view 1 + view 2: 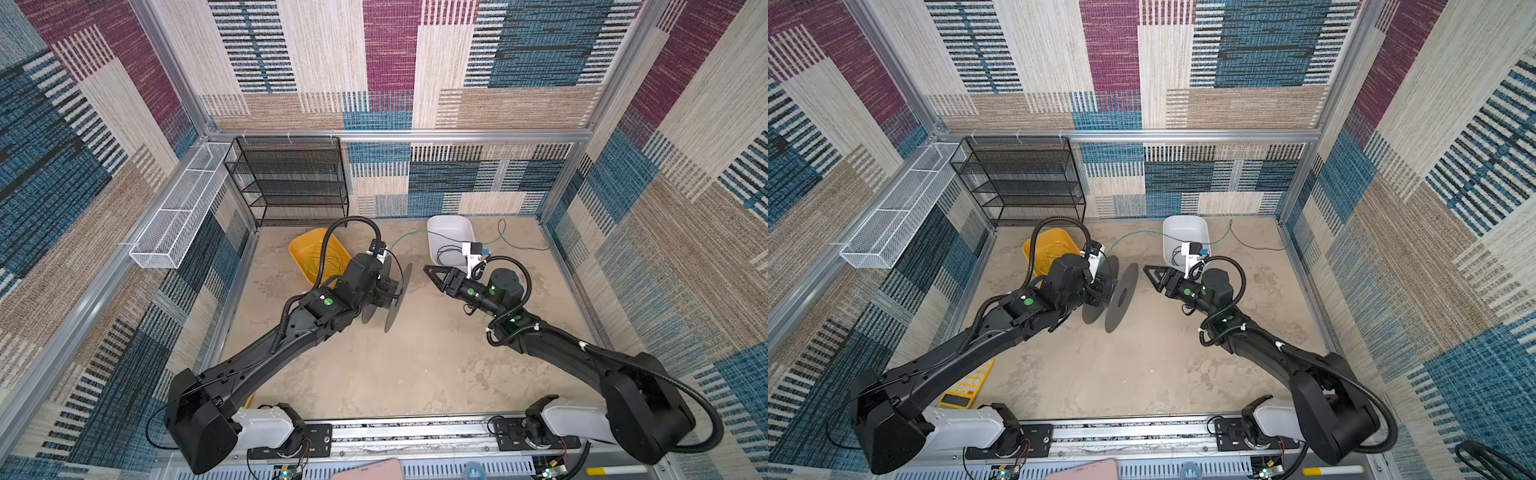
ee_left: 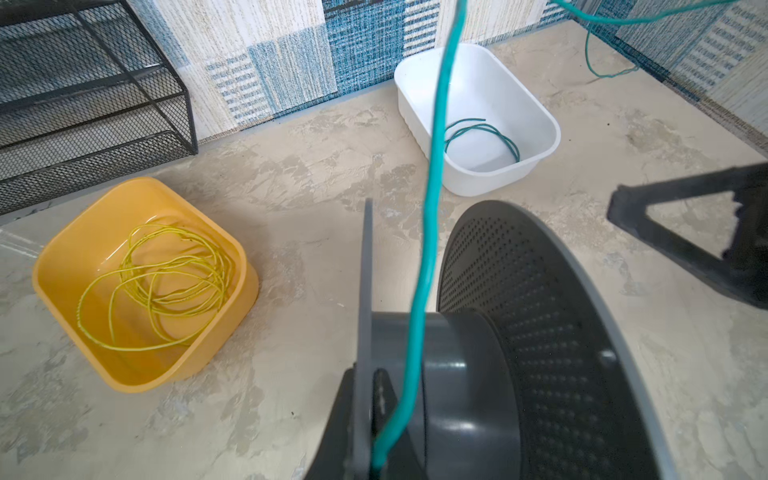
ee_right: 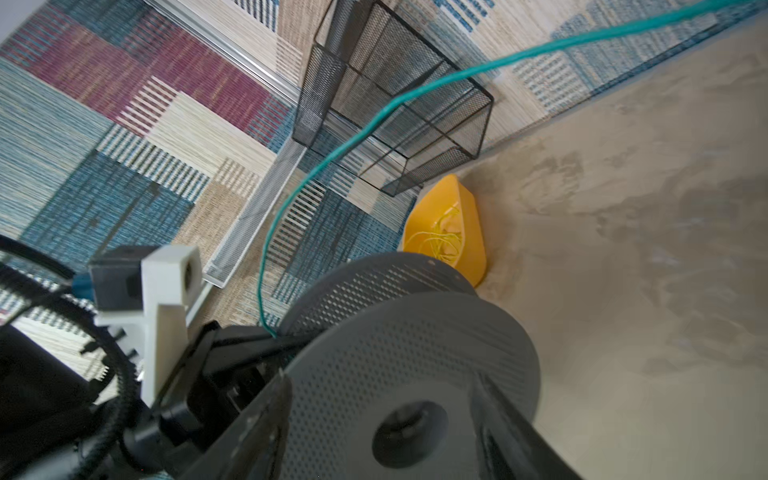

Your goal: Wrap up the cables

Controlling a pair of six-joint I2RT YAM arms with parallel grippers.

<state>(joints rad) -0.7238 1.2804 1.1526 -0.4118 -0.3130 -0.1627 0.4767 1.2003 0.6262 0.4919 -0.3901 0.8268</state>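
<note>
Overhead, on the desk, the cable runs from the central spool to the bin at the back edge. Left wrist: my left pincer clamps the spool's flange and the cable end. Right wrist: my right pincer gapes wide, empty.

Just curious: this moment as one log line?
left hand: shut on spool, teal cable end at it | right hand: open, empty | spool: bare
</note>
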